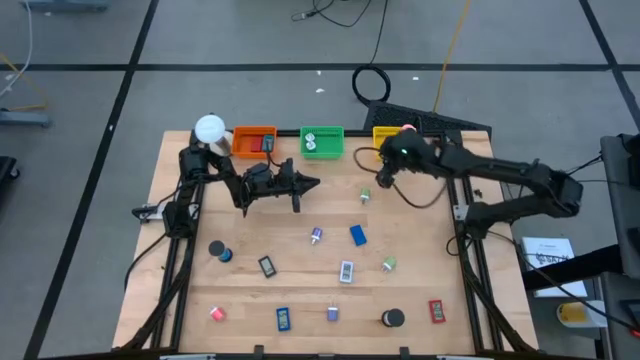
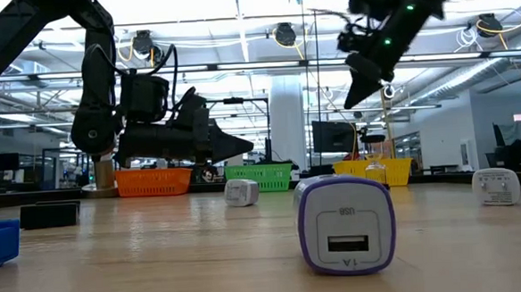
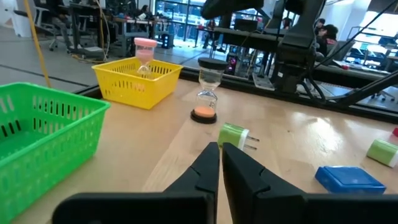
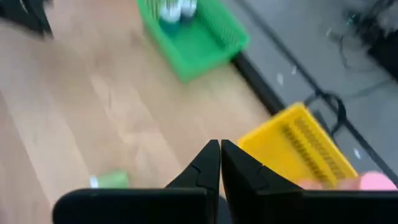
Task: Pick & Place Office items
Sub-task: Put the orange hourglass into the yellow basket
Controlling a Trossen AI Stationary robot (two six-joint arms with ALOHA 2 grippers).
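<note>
On the left of the table the lamp (image 1: 209, 128) is seen, with the orange tray (image 1: 254, 140) just beside it; a red piece lies in that tray. Next to it the left gripper (image 1: 312, 183) is held above the table, in front of the green tray (image 1: 322, 142), its fingers pressed together on nothing. Farther right the right gripper (image 1: 384, 180) hangs near the yellow tray (image 1: 388, 137), likewise closed and empty. Most of the items are left scattered nearer the front edge: a black roll (image 1: 218, 251), a black piece (image 1: 267, 266), a blue piece (image 1: 358, 235), a second roll (image 1: 392, 318) and a red piece (image 1: 436, 311) among them.

It is judged that sorting is at an early stage and that no pick is in hand, since both grippers are empty. For the next move a gripper would have to be opened, lowered over one item and closed on it.

Only in the left wrist view are an hourglass (image 3: 209, 92) and a green plug (image 3: 234, 135) made plain, just ahead of the closed fingers (image 3: 202, 171). The white pieces inside the green tray (image 4: 189, 31) are best shown by the high view. In the low view a purple-edged charger (image 2: 346, 223) is shown close up, which overhead is only a speck.
</note>
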